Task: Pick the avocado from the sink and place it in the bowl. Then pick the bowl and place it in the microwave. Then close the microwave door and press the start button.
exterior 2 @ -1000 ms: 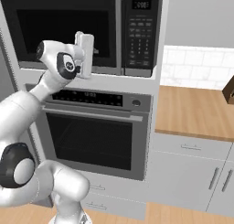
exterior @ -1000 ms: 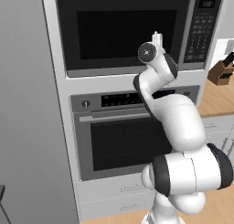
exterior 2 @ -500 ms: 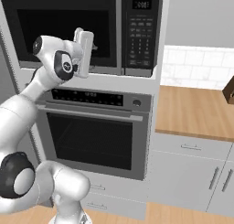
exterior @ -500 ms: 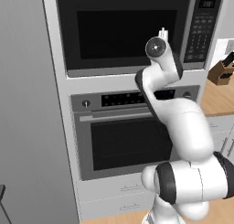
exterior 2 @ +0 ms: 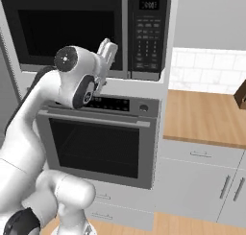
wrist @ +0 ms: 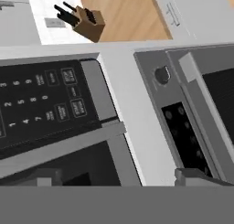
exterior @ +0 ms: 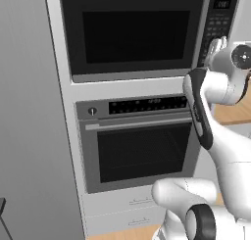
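Observation:
The black microwave (exterior: 137, 33) is built in above the oven, and its microwave door (exterior: 132, 38) is shut flat against the front. The keypad strip (exterior: 215, 23) runs down its right side. My gripper (exterior: 215, 44) is raised in front of the lower part of the keypad (exterior 2: 144, 37), a little short of it. In the hand view the keypad (wrist: 41, 104) lies at the left, and the two finger tips stand wide apart, so the gripper (wrist: 121, 173) is open and holds nothing. The avocado, the bowl and the sink are out of view.
Under the microwave is the oven (exterior: 142, 146) with a glass window, a bar handle and a knob (wrist: 161, 74). To the right, a wooden counter (exterior 2: 202, 114) carries a knife block (wrist: 84, 19). A tall grey panel (exterior: 29, 111) stands at the left.
The arm has swung to the right across the microwave's shut door. The gripper has gone from in front of the door window to in front of the keypad strip.

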